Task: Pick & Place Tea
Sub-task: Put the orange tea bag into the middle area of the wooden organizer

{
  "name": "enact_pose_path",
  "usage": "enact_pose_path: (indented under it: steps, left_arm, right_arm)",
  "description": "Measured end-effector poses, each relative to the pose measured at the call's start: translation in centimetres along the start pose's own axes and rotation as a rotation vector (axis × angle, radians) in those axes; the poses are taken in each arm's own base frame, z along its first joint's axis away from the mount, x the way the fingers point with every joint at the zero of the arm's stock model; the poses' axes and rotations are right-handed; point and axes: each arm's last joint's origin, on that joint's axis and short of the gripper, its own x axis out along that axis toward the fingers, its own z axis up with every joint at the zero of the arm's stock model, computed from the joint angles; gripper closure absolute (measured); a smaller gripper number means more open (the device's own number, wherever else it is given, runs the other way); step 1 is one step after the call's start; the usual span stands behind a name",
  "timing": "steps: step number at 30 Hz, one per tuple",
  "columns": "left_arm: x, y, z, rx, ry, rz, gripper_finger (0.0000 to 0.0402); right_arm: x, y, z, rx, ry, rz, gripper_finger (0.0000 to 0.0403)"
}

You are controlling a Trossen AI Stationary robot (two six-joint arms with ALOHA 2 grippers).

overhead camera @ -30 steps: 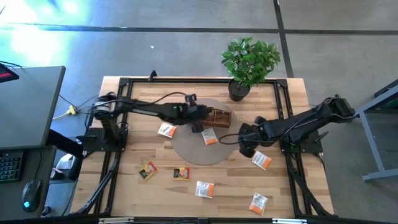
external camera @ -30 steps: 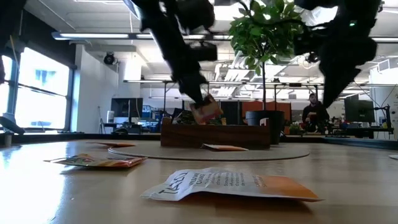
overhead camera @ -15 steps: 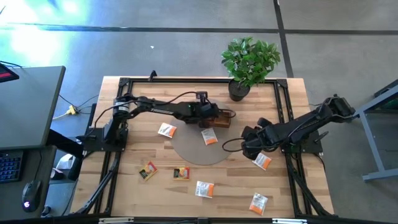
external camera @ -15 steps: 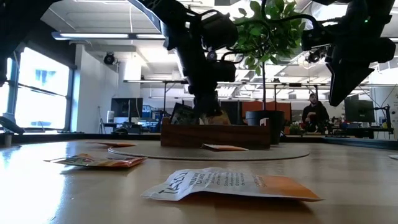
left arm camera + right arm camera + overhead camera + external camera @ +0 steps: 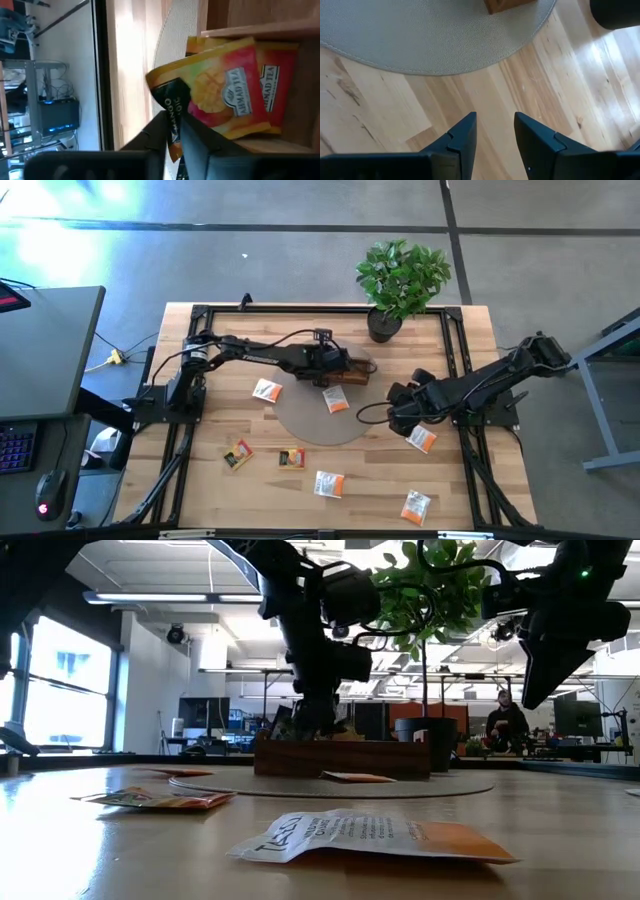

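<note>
Tea first: the mango sachet (image 5: 225, 95) is at the tray (image 5: 250, 15), lying tilted over a red sachet (image 5: 272, 90) already in a compartment, one corner sticking out past the tray wall. Your left hand (image 5: 174, 132) is at that corner, fingers close together and just opening on the sachet's dark edge, as far as the wrist view shows. Main risk: the sachet isn't flat or fully inside the tray. Let go like this and it may lean on the wall, or slide off the red one and out of the tray onto the round mat (image 5: 420, 35). Second risk: pulling away from the tray before the fingers are clear, since a thin foil edge can cling to a pad and get dragged back out. Third: the hand sits low against the tray, so any sideways move could nudge the tray across the mat and shift the placing spot for the next sachets. The right hand (image 5: 492, 132) hangs over bare counter (image 5: 380, 115) just off the mat on the side away from the tray, fingers apart, nothing in them, with a white-and-orange sachet (image 5: 421, 439) close by. If you send it toward the tray now, both arms crowd the same spot and could clash. The other loose sachets (image 5: 329, 484) lie on the counter and the round mat, flat, so expect a finger to skid over one rather than pinch it.
</note>
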Motion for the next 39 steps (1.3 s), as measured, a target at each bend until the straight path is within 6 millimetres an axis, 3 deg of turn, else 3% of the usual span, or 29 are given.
enact_pose_path:
  steps: [7,12,17,22,25,32,36,39]
  left_arm:
    - [-0.4,-0.8,0.3,-0.039,-0.049,-0.107,0.0258]
    - [-1.5,-2.0,0.5,0.008,-0.028,-0.084,0.0217]
    - [-4.6,-1.7,1.1,0.001,0.066,-0.140,0.0214]
    - [-7.3,-0.4,0.2,-0.142,0.220,-0.469,0.0220]
    - [-9.4,1.1,-0.6,-0.188,0.206,-0.516,0.0220]
    - [-14.5,4.3,-5.3,-0.360,0.177,-0.414,0.0220]
    - [-16.4,3.8,-8.6,-0.455,0.075,-0.399,0.0220]
    - [-16.8,2.1,-11.5,-0.514,0.014,-0.431,0.0220]
  right_arm:
    - [0.1,0.0,0.5,-0.029,-0.033,0.003,0.0274]
    - [0.3,0.2,1.3,-0.060,-0.085,0.045,0.0274]
    - [0.4,0.4,2.3,-0.106,-0.150,0.082,0.0274]
    - [0.4,0.5,2.9,-0.123,-0.196,0.101,0.0274]
    - [0.3,0.6,3.0,-0.118,-0.210,0.108,0.0274]
    - [0.3,0.7,3.2,-0.031,-0.227,0.127,0.0274]
    - [0.0,1.2,3.7,0.040,-0.277,0.179,0.0274]
    - [-0.2,2.1,4.2,0.043,-0.335,0.229,0.0274]
